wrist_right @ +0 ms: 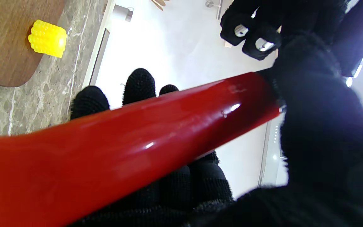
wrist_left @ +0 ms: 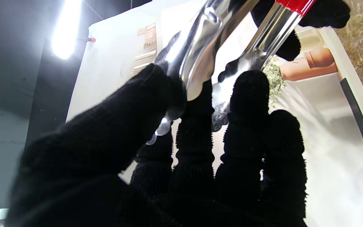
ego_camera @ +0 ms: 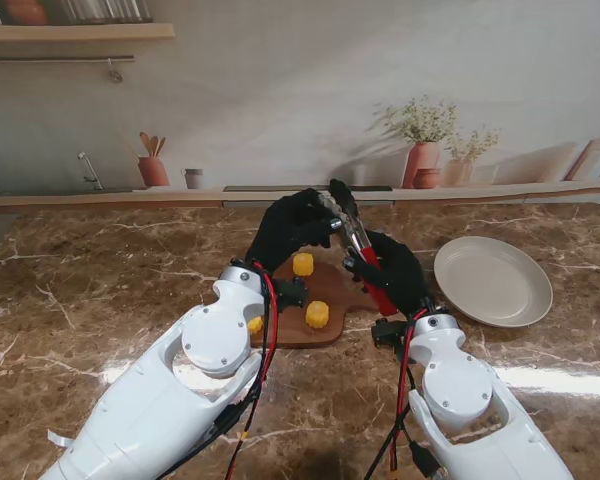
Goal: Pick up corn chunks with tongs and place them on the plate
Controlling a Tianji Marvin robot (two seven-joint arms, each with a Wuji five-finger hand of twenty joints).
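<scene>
Both hands [ego_camera: 292,228] [ego_camera: 395,270] on tongs [ego_camera: 352,232], mid-air

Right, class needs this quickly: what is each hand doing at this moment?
Left hand: closed on the metal tips of the tongs.
Right hand: closed on the tongs' red handle.

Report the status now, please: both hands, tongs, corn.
Right robot hand shut on red-handled metal tongs; left robot hand grips their tips. Three yellow corn chunks on wooden board. White plate bare, unobstructed.
</scene>
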